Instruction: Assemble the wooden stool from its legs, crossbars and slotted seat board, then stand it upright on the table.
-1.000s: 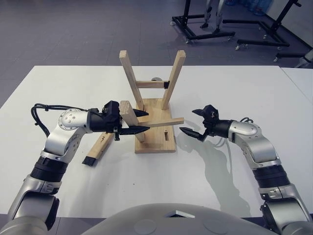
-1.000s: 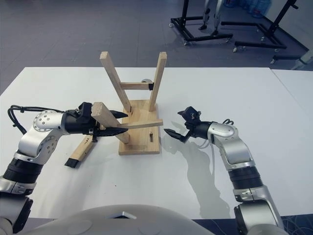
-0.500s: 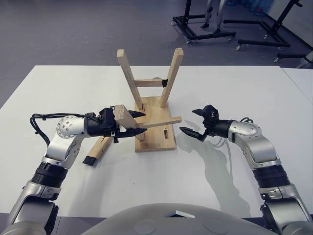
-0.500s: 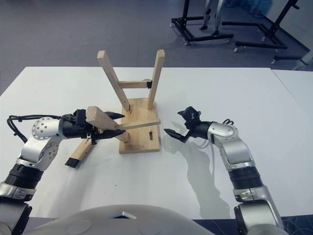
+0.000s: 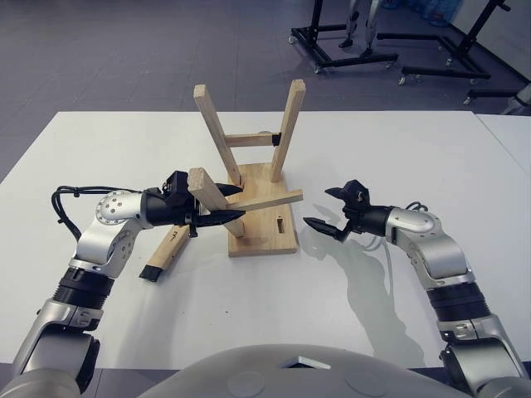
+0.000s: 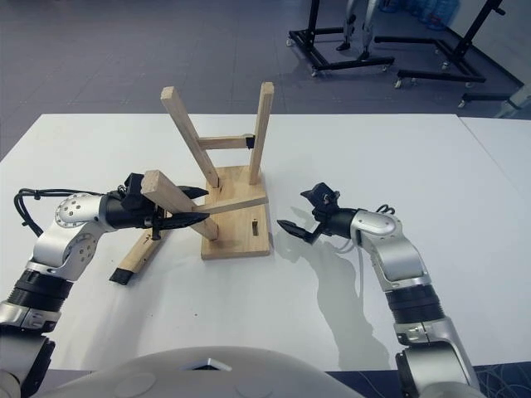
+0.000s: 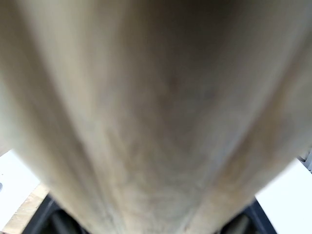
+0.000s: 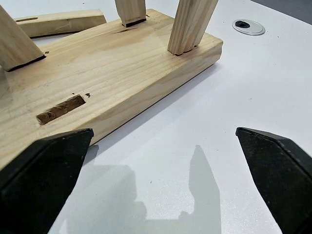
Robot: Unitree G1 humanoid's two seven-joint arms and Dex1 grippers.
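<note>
Has the seat board (image 5: 264, 242) lying flat with its slots up at the middle of the table (image 5: 415, 149), presumably so as to take legs from above. Carries two legs in the far slots, the far-left leg (image 5: 216, 128) and the far-right leg (image 5: 289, 124), splayed apart toward their tops and tied together by the far crossbar (image 5: 251, 140). Pinches the third leg (image 5: 206, 184) between the jaws of the left gripper (image 5: 234, 206), tilted over the board's near-left part, with its own crossbar (image 5: 272, 201) jutting right above the board. Looks like a hold meant to steer the leg's lower end into the near-left slot. Cannot tell whether that end is seated. Hangs the right gripper (image 5: 315, 206) just right of the board, jaws spread wide and holding nothing. Sits close to the crossbar's free end and the empty near-right slot (image 8: 61, 108), probably ready to steady either. Leaves the fourth leg (image 5: 166, 253) flat on the table left of the board, beneath the left arm, handy for that last slot.
</note>
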